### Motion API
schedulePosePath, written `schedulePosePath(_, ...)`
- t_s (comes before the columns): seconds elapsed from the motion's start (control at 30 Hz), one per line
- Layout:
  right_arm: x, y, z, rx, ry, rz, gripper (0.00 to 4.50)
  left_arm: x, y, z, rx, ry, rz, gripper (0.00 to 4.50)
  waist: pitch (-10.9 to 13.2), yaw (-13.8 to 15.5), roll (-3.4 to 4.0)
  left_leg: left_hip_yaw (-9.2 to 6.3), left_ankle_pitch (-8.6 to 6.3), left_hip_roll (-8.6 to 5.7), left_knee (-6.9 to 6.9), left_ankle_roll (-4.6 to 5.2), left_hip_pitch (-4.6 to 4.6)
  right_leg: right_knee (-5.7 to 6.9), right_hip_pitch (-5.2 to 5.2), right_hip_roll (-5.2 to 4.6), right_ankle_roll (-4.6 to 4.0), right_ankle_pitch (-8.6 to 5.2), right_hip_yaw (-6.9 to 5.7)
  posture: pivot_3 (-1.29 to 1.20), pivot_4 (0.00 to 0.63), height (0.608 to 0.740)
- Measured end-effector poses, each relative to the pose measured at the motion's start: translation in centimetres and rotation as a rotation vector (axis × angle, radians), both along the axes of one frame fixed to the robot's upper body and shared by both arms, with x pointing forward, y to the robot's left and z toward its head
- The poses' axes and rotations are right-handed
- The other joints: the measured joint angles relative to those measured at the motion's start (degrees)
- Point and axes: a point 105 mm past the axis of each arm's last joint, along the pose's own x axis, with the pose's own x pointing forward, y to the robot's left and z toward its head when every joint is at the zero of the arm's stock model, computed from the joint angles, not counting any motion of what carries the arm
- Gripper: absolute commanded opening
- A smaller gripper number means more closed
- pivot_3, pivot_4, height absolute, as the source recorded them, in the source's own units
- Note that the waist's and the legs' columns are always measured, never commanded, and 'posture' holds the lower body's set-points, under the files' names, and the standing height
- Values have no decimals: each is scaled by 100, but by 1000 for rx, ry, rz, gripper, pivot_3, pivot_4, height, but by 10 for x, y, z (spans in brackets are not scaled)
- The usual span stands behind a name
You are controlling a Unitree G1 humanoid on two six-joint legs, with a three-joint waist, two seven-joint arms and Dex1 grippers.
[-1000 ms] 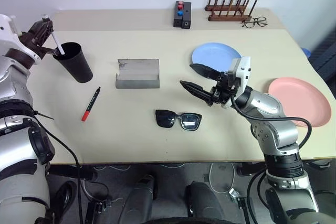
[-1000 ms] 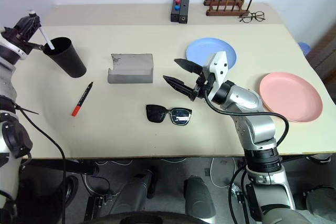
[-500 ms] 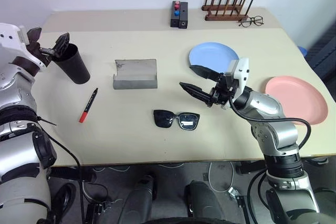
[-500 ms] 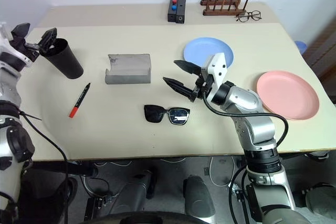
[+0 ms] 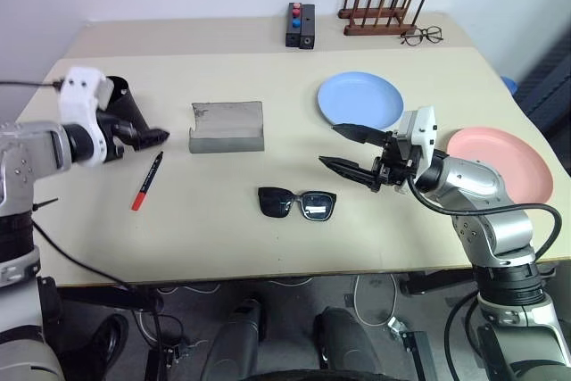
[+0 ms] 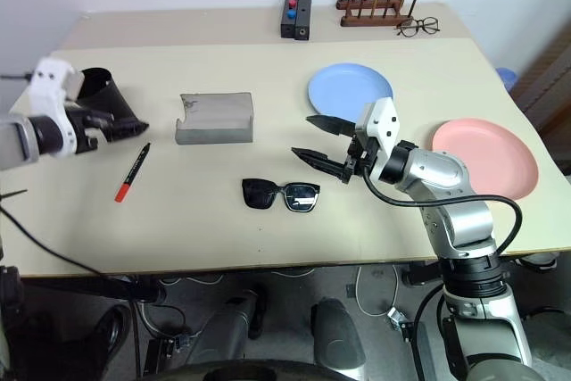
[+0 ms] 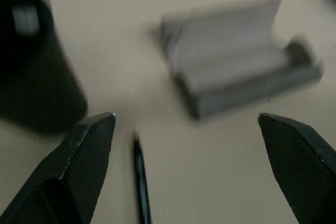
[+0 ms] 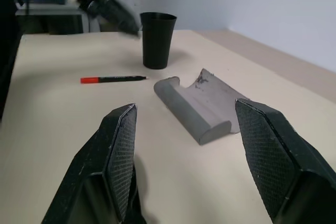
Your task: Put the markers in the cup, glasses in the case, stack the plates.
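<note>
The left gripper [image 5: 153, 136] had its 2 fingers wide apart and held nothing, just beside the black cup [image 5: 128, 106] and over the red marker [image 5: 148, 181] that lay flat near the table's left edge. The right gripper [image 5: 347, 147] also had its 2 fingers apart and empty, just past the black glasses [image 5: 297, 203] near the front edge. The grey case [image 5: 227, 126] lay open mid-table, with the blue plate [image 5: 360, 100] and pink plate [image 5: 506, 155] well apart on the right side.

The two head cameras look forward and down over the whole table [image 5: 268, 247]. Each wrist camera looks along its own fingers, close above the table; both see the case [image 8: 202, 109].
</note>
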Motion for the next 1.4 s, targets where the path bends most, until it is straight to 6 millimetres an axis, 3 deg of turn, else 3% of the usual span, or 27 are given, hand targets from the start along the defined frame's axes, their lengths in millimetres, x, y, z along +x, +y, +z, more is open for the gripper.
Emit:
schedulePosePath(0.27,0,11,-6,24,21,12,3012,18,8,-45,-16,164,103,4477,-1,154,-2,1,0,-7,6,-2,-2,-5,-14,-11,1,1,-1,0,150,737)
schedulePosePath(0.53,0,8,-14,30,39,-37,3012,31,12,-63,30,202,71,4477,-1,166,-2,1,-1,-8,4,-3,-5,-5,-20,-16,0,0,0,0,150,737)
schedulePosePath(0.63,0,8,-14,27,33,-50,3012,34,9,-68,40,196,66,3631,-1,168,-2,1,-1,-8,4,-3,-5,-6,-19,-17,0,0,0,0,150,737)
schedulePosePath(0.8,0,8,-12,28,27,-57,3012,31,8,-72,79,204,52,1234,-2,167,-1,1,-1,-8,4,-3,-5,-6,-19,-18,0,0,0,0,150,737)
schedulePosePath(1.03,1,8,-11,27,16,-62,3012,9,13,-75,98,255,4,1234,-4,112,3,4,-1,-6,-2,-3,-4,-6,-13,-17,-1,0,7,0,150,737)
schedulePosePath(1.17,1,7,-10,15,1,-65,3012,-23,29,-78,130,324,-10,41,-6,-20,6,7,-2,-3,-10,-3,-3,-7,-17,-18,-3,-2,11,0,150,737)
schedulePosePath(1.4,2,10,-13,8,-4,-59,3012,-42,34,-80,115,380,-2,41,-5,20,10,5,-3,-4,-9,-4,-2,-10,-29,-22,-5,-2,13,0,150,737)
